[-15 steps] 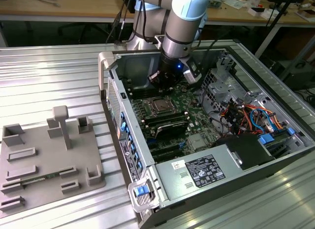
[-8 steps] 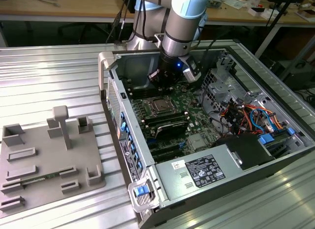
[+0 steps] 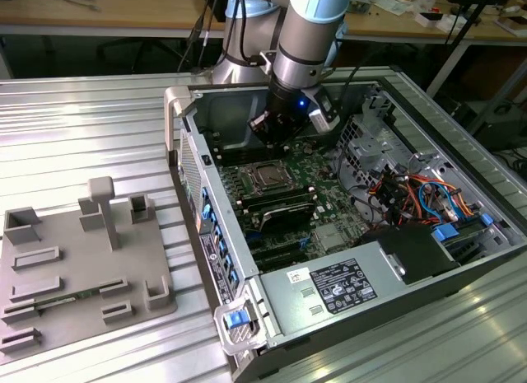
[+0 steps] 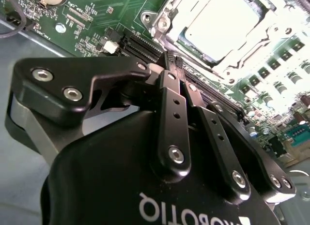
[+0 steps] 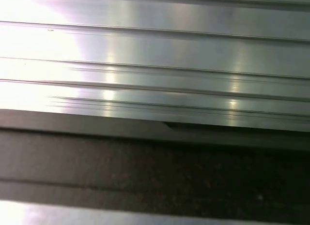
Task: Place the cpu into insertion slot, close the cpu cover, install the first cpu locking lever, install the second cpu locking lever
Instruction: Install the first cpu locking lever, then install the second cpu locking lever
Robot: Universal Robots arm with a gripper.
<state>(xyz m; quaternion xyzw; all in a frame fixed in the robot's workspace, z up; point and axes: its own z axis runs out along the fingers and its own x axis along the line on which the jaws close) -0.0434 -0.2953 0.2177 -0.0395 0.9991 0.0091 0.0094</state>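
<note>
With the cpu (image 4: 220, 22) seated under the cpu cover (image 4: 167, 18) in the insertion slot (image 3: 268, 176), fingers (image 4: 170, 97) pressed together on nothing; gripper (image 4: 173, 58) poised just beside the socket's edge, above the green motherboard (image 3: 329, 173).

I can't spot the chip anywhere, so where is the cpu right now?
The cpu sits in the insertion slot on the green board inside the open computer case, under the metal frame, with the gripper just beside it in the second wrist view.
</note>
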